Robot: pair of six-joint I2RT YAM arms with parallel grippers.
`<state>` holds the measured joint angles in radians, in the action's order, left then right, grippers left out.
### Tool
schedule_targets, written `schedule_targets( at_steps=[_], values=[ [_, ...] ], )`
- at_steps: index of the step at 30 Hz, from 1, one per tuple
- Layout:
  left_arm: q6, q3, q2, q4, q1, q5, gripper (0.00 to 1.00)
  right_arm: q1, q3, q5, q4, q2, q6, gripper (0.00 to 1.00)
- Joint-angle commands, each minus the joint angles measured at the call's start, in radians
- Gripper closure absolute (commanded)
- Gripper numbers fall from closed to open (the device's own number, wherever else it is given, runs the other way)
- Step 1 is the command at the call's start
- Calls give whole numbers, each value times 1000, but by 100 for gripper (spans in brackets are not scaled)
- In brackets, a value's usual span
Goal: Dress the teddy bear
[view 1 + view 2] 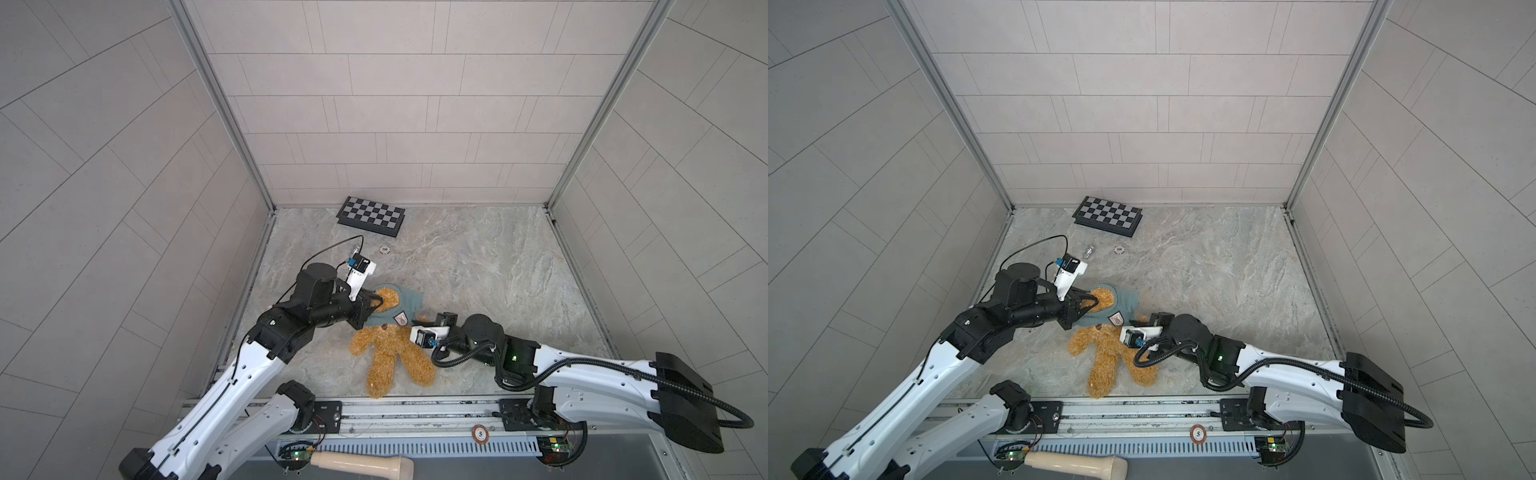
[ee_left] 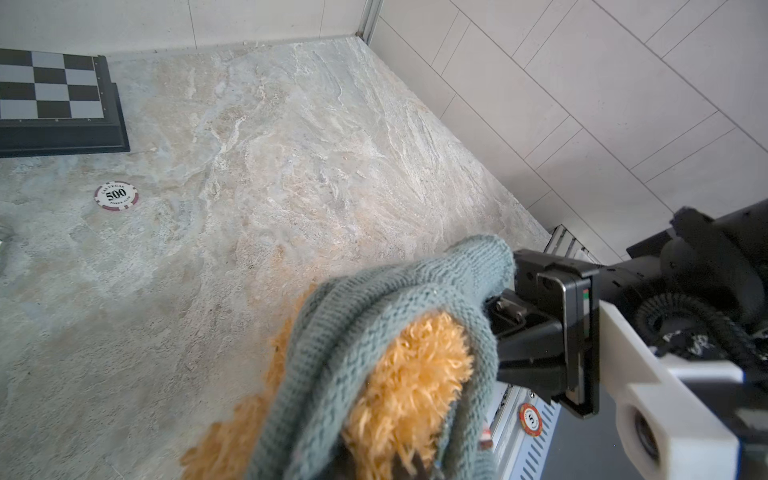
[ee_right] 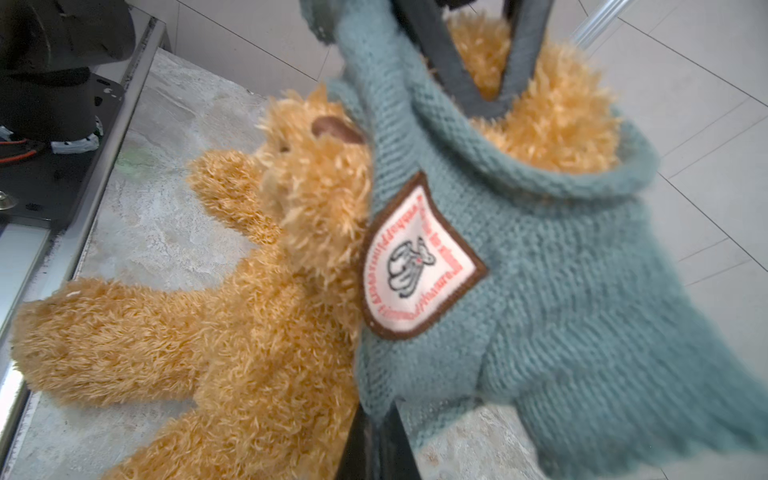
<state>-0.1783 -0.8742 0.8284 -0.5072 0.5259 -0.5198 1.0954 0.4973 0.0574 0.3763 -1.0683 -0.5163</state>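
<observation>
The teddy bear (image 1: 390,357) lies face up on the marble table (image 1: 478,270), close to the near edge and a little left of centre, with its legs toward the near side. A blue-green knitted sweater (image 1: 405,305) sits over the top of its head, and fur shows through one opening. The left gripper (image 3: 487,104) is closed, pinching the rim of that opening. The right gripper (image 3: 376,432), reaching in from the right, is clamped tight on the sweater's lower edge.
</observation>
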Motion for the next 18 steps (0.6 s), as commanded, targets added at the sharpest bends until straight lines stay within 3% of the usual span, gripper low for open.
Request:
schedule_targets(
  at_steps=[1,4,10,15,18],
  values=[
    [-99,3,-2,201,-10,1,100,70,59,47,-68,-63,-21,100],
    [-172,-4,18,250,-9,1,100,106,112,45,-85,-126,-40,100],
    [-101,-62,3,68,-17,165,100,132,83,5,-132,-60,-50,100],
    [-129,-61,-15,84,-84,172,100,135,27,-138,-268,-7,-74,100],
    [-130,-74,-8,81,-83,169,100,130,-37,-294,-203,-21,-86,100]
  ],
)
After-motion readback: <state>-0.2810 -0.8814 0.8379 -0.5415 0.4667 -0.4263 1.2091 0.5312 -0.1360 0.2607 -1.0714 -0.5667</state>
